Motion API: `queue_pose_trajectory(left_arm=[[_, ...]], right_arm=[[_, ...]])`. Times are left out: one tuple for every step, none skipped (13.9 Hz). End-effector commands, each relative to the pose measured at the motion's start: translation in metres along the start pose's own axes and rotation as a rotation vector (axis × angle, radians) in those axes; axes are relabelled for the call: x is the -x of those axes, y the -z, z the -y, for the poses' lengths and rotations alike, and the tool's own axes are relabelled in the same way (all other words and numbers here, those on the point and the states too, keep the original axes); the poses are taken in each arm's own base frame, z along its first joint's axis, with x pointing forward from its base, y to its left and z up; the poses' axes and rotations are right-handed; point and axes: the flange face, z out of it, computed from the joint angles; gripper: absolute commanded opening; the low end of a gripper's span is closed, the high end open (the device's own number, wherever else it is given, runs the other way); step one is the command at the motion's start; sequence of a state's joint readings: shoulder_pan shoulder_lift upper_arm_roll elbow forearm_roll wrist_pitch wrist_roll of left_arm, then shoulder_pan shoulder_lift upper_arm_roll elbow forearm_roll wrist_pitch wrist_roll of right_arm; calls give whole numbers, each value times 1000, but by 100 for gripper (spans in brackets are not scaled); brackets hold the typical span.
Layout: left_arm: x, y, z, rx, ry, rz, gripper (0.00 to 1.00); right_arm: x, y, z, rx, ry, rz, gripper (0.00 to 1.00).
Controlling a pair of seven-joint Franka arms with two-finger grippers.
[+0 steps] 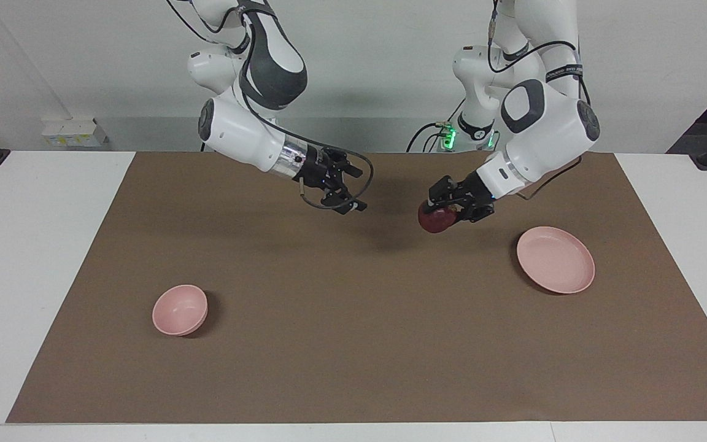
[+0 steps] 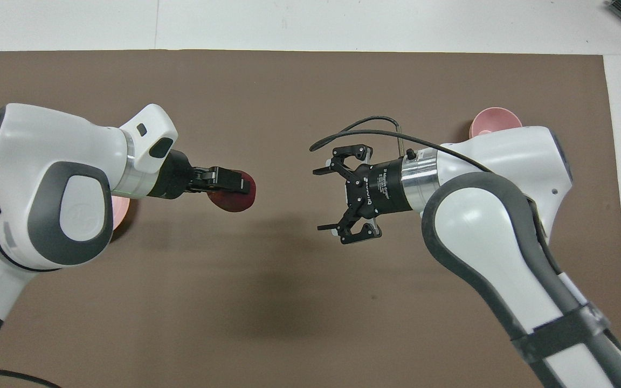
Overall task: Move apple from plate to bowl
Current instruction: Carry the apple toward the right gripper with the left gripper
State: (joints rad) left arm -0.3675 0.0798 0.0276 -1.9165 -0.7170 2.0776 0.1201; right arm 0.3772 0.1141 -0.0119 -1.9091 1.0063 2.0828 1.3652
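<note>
In the facing view, the bowl [image 1: 180, 310] stands at 8 o'clock on the brown mat [image 1: 353, 344], toward the right arm's end. The right gripper [image 1: 346, 195] hangs over the mat at 12 o'clock, fingers spread wide. Beside it, the left gripper [image 1: 445, 212] holds the apple [image 1: 434, 221] in the air. The plate [image 1: 555, 259] lies at 3 o'clock.

The white bench [image 1: 34, 258] is covered across its middle by a brown mat [image 1: 353, 344]. On the mat lie the pink bowl [image 1: 180, 310], toward the right arm's end, and the pink plate [image 1: 555, 259], toward the left arm's end, seemingly empty, well apart.
</note>
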Motion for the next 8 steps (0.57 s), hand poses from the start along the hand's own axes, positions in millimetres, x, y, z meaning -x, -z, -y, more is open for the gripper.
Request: queue_pose_trajectory(left_arm=[[22,-13,-25,59,29,-83,0],[24,-16,-32,77,39,-89,0],[26,-21,-40,91,42,-83,0],[30,-22,-46,99,38,-82,0],[33,-27,-52,103,35,-74,0],[36,-28,-57,120,46,-74,0],[40,-33,-65,133,45,-63,0],[42,-35,-70,135,49,-68,0]], right_arm=[[-1,-5,-8,-19,38,18,100],[-5,-8,-10,-17,53,19,100],[-9,-14,-13,-9,66,18,100],[-12,-15,-15,-9,78,14,100],[-15,-15,-16,-3,91,14,100],[-20,-14,-18,1,104,14,100],[-23,-12,-18,2,106,13,100],[-24,-12,-19,0,103,13,100]])
